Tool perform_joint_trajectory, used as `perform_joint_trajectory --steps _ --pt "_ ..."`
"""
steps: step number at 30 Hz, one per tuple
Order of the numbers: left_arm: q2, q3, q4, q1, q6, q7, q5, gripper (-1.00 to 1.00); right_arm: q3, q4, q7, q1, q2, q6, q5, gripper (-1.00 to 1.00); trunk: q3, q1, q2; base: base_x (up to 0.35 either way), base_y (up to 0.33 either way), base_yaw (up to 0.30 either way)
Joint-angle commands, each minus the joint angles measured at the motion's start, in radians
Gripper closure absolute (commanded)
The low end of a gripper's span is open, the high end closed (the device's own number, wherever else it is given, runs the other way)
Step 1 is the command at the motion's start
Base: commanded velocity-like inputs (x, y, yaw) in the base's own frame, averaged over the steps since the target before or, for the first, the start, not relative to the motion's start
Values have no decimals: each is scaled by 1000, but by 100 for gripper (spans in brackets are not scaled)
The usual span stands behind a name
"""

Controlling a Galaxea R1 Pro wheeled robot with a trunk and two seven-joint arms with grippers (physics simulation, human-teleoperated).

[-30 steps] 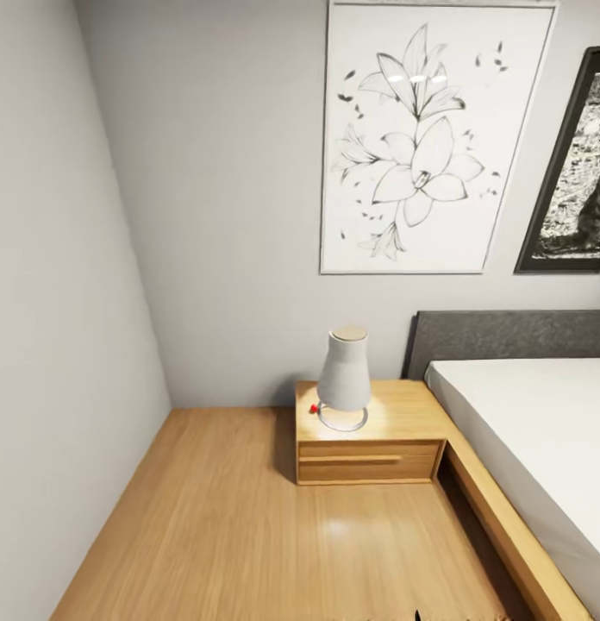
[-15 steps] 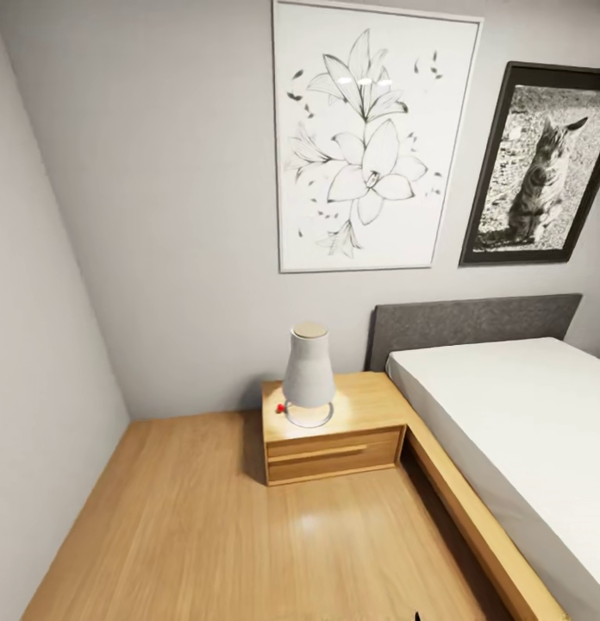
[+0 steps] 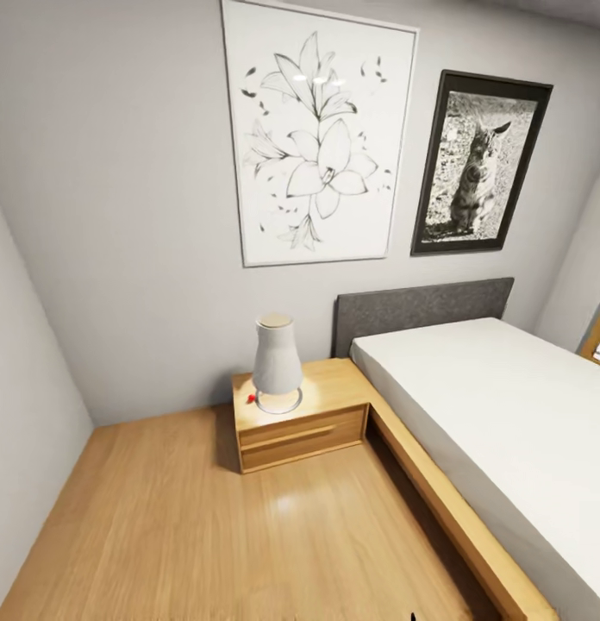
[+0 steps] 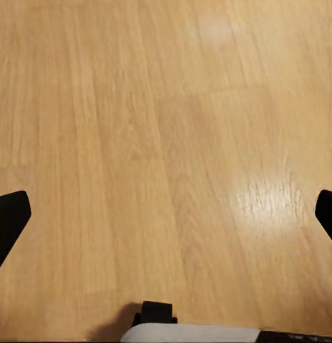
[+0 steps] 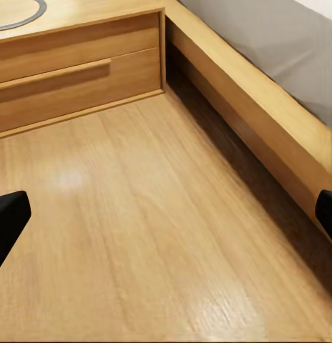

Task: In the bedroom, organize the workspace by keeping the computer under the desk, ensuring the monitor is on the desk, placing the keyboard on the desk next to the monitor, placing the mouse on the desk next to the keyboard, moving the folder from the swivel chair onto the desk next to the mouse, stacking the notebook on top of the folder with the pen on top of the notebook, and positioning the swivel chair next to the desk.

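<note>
Head view: corner of the bedroom [image 3: 119,216], grey walls, light wood plank floor [image 3: 205,535]. Low wooden nightstand [image 3: 304,423] against the back wall, two drawers in its front. White vase-shaped lamp [image 3: 277,362] upright on the nightstand top, small red item [image 3: 251,398] just beside its base. Bed [image 3: 498,423] with white mattress to the right of the nightstand, wooden frame touching the nightstand's side, grey padded headboard [image 3: 421,310] against the wall. Two framed pictures above: a line drawing of lilies [image 3: 317,138] and, to its right, a black-framed cat photograph [image 3: 477,164]. Sliver of a wooden window frame at the far right edge. Of the task's things, just the room itself on record here.

Left wrist view: left pincer [image 4: 166,221] over bare plank floor, fingertips [image 4: 8,218] dark at the two opposite edges of the frame, spread wide, nothing between them. Bright glare patch on the boards near one tip. Part of the arm's housing, pale with a black piece, at the frame's near edge.

Right wrist view: right pincer [image 5: 166,218] likewise wide apart, tips at opposite frame edges, holding nothing, floor between them. Nightstand drawer fronts and bed frame rail ahead of the pincer, well apart from the tips; ring of the lamp base at the nightstand top's corner.
</note>
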Motion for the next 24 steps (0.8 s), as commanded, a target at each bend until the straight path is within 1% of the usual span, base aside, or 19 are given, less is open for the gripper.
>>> perform_joint_trajectory --steps 1,9,11,16,24 --pt "0 -5 0 0 -2 0 8 -100 2 1 2 -1 0 -3 -8 -100 -2 -1 -1 -332 0 -239" --pt "-2 -6 10 0 5 0 8 -100 4 0 2 -2 0 -3 -6 -100 -11 -1 -1 -333 -38 -230" --pt "-2 -7 12 0 4 0 8 -100 4 1 2 -2 0 -3 -6 -100 -13 -1 -1 -173 -21 -224" --pt "-3 -10 16 0 6 -5 6 -100 4 1 2 -3 -1 -2 -7 -100 -19 -1 -1 -78 -10 -217" --pt "-8 -14 40 0 7 -6 6 -100 3 1 2 -5 -2 0 -7 -100 -29 -1 -1 -13 -2 -210"
